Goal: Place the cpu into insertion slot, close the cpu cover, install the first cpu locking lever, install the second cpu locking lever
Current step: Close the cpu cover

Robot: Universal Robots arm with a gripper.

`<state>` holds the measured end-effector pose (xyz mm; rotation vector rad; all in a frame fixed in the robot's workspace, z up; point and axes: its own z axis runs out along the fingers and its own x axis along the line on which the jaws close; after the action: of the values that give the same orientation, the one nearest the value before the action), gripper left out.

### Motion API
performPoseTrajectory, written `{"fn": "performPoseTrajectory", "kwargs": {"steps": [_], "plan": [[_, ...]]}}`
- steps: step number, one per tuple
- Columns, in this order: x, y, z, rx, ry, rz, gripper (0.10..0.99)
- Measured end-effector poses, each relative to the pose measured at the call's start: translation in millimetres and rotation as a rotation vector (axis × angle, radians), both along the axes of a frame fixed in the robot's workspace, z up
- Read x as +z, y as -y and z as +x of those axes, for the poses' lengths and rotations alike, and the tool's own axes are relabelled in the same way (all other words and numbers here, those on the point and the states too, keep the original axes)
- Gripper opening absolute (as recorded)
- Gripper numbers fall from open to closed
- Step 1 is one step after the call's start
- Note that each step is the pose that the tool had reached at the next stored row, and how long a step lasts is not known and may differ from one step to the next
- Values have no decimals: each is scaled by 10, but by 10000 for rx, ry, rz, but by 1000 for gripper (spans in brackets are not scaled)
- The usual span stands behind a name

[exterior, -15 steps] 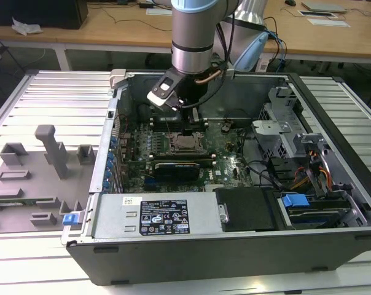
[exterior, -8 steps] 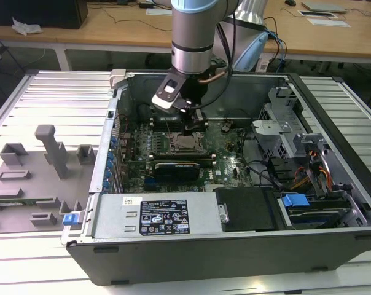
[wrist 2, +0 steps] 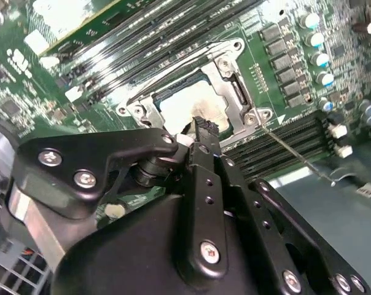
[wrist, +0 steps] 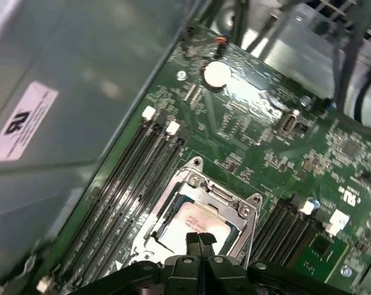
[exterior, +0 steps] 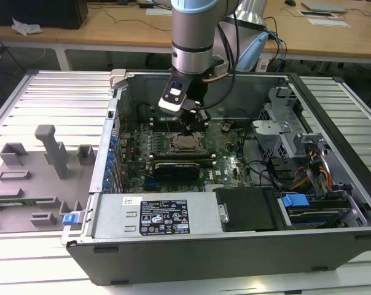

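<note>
Currently hand (wrist: 198, 238), fingers pressed together, hovers over cpu (wrist: 187, 219) lying flat, top up, w/ cpu cover (wrist: 236, 204) down.

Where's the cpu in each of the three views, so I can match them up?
Exterior view: cpu near picture centre, beneath the gripper.
Second wrist view: cpu just beyond the gripper.
First wrist view: cpu just beyond the gripper.
Shared landmark: the cpu cover framing it.

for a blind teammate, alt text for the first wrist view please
The gripper, fingertips together, hangs over the cpu, which lies framed by the cpu cover. Black memory slots flank it on the green board.
</note>
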<state>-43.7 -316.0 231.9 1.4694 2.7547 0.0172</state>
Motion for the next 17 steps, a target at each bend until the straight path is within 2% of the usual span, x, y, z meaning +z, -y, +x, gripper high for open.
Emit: {"fn": "performPoseTrajectory", "kwargs": {"steps": [3, 15, 17], "plan": [[-1, 0, 0, 1645, 0, -1, 106], [-11, 0, 0, 4274, -1, -1, 106], [-14, 0, 0, 5243, 0, -1, 106]]}}
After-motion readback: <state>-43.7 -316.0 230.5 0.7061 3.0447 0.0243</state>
